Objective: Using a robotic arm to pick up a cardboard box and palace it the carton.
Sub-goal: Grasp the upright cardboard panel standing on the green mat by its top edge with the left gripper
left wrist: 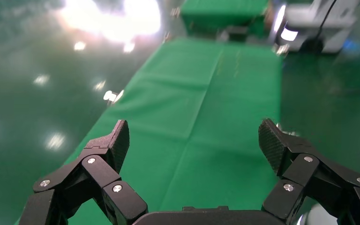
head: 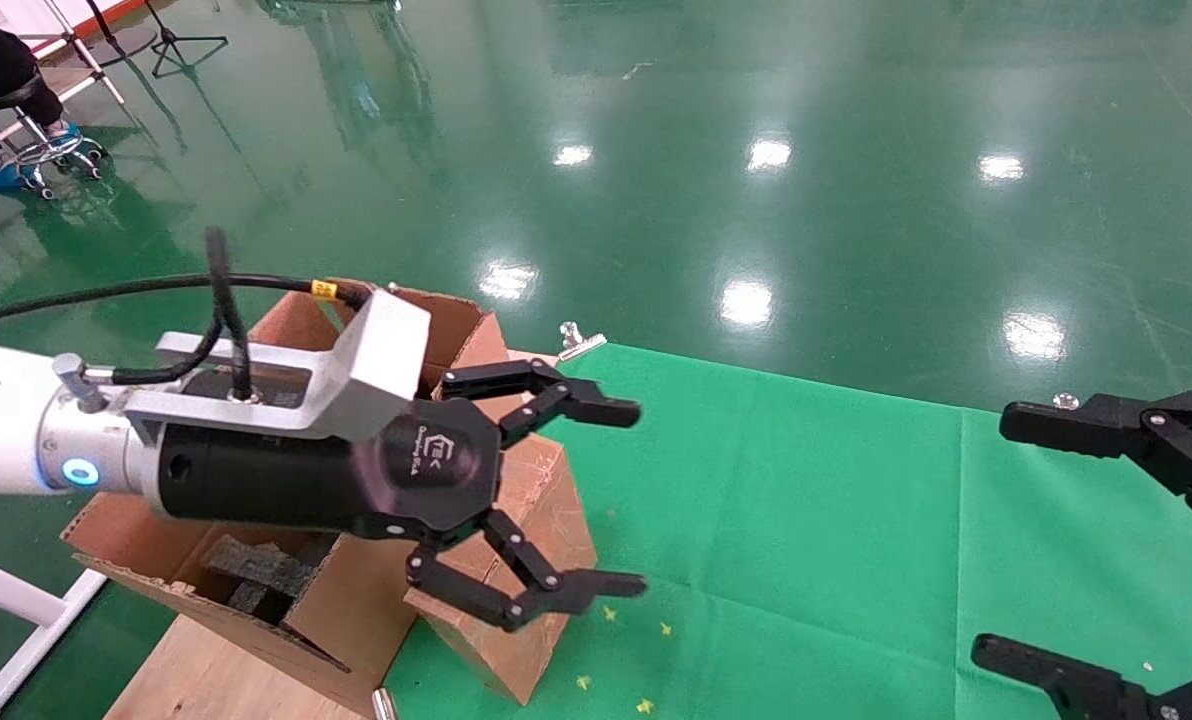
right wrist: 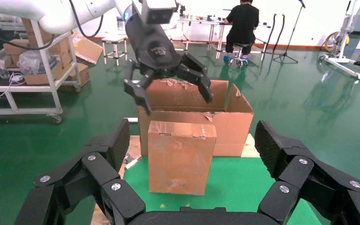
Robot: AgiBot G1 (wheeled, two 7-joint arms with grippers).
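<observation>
Cardboard is making up both task things. Largest, the big brown corrugated carton with ragged torn flaps (head: pixel 286 590) is sitting open-topped at the bench's left end, black foam blocks (head: pixel 256 575) showing inside. Touching its side, on the green cloth covering the bench (head: pixel 806 520), the small plain brown cardboard box with scuffed, whitish tape marks (right wrist: pixel 182 157) is standing upright and closed.

That box is looking light, stiff and dry, and probably hollow, so its faces may be giving under a hard squeeze. I judge the best hold to be across 2 opposite upright faces near the top, where the folded edges are stiffening it; the taped patches could be slippery.

The white tubular left arm's black hand (head: pixel 596 500) is hovering above the box with fingers spread wide, gripping nothing. The right hand (head: pixel 1006 540) is waiting, also wide open, over the bench's right side.
</observation>
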